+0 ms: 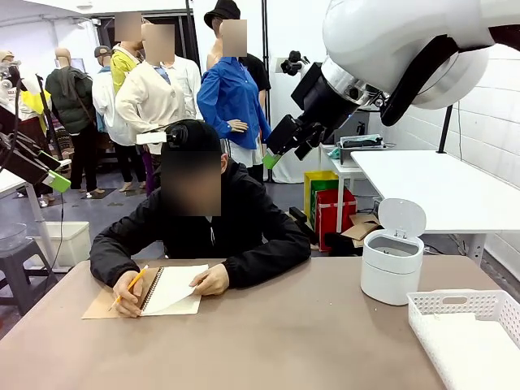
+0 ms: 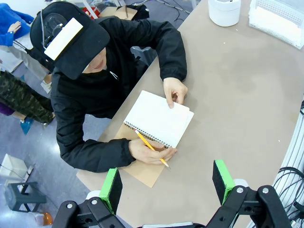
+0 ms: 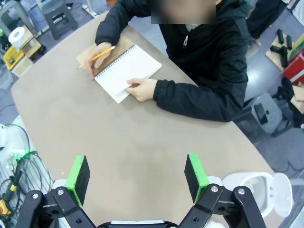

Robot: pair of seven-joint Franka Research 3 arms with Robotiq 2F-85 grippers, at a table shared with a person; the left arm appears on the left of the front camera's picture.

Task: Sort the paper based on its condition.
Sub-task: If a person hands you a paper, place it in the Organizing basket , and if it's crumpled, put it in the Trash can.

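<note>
Your right arm (image 1: 390,49) looms closest, high on the right. Its right gripper (image 3: 137,176) hangs spread wide above the bare table (image 1: 284,341), nothing between the pads. Your left gripper (image 2: 167,183) is equally agape and empty. A person (image 1: 236,227) sits at the far edge. A white basket (image 1: 455,297) lies near right, with an open-lidded bin (image 1: 392,272) beyond it. Far left, the white page (image 1: 175,288) tops an open spiral notebook (image 1: 97,307). One hand (image 1: 213,280) rests on its edge and the other hand (image 1: 127,290) holds a pencil (image 1: 135,280).

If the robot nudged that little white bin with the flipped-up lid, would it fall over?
Probably not easily: the white bin looks squat and wide-based, standing flat on the table. It seems to be thin plastic, so it is likely light and would slide when pushed. Its raised lid might catch a bump and rock it.
</note>
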